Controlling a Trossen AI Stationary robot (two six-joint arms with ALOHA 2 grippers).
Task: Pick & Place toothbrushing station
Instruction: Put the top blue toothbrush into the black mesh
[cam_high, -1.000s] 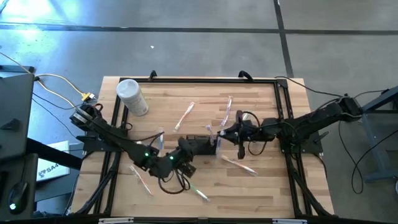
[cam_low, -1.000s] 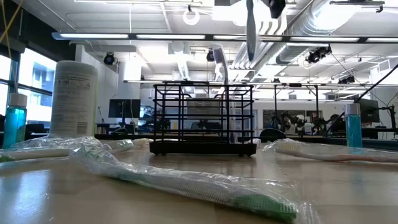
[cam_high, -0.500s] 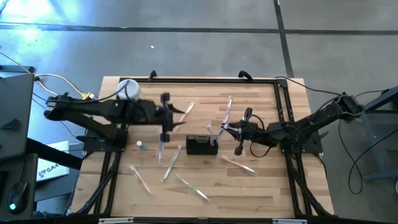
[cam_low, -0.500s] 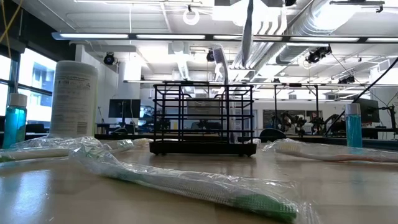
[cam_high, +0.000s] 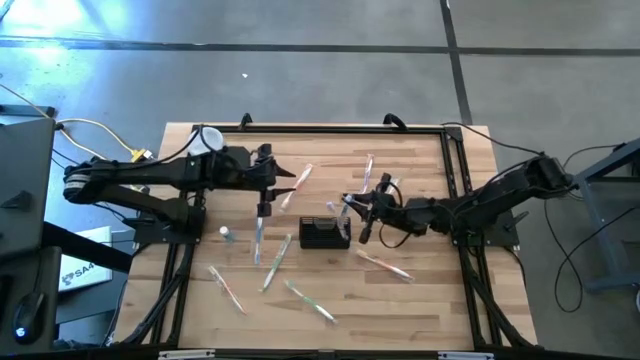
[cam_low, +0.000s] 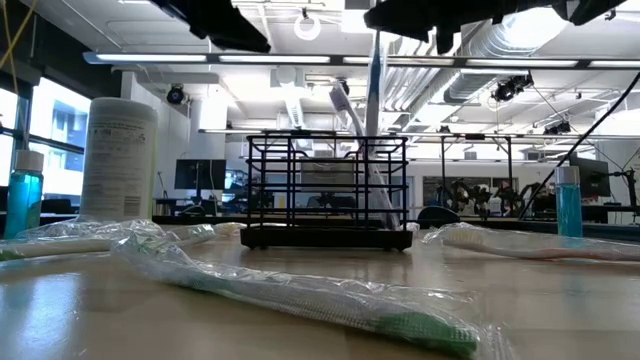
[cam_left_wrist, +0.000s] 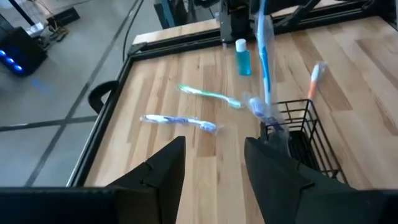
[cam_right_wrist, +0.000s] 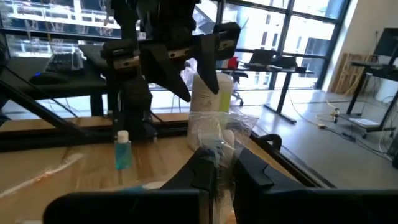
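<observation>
Here, my right end effector (cam_high: 352, 204) clamped on wrapped toothbrush (cam_low: 374, 75), poised above black caddy (cam_high: 325, 234) mid-worktop (cam_high: 420, 300). Risk: crinkly wrapper snags wire rim, tips caddy. My left end effector (cam_high: 263, 188), fingers apart, empty, hovers beside caddy.

The scene was brightly and evenly lit from overhead. In the low view long ceiling strip lights (cam_low: 330, 58) ran across the room, and windows (cam_low: 45, 130) at the left added daylight. A pale glare patch lay on the floor (cam_high: 60, 15) at the far left in the high view. Shadows on the table (cam_high: 420, 290) were faint and soft. In the low view the near wrapped toothbrush (cam_low: 300, 295) was blurred, its plastic catching highlights, while the caddy (cam_low: 325, 190) farther back stood sharp. The left wrist view looked soft overall, its fingers (cam_left_wrist: 165, 171) dark and blurred. In the right wrist view bright windows (cam_right_wrist: 292, 31) backlit the other arm (cam_right_wrist: 161, 50) into near silhouette.
</observation>
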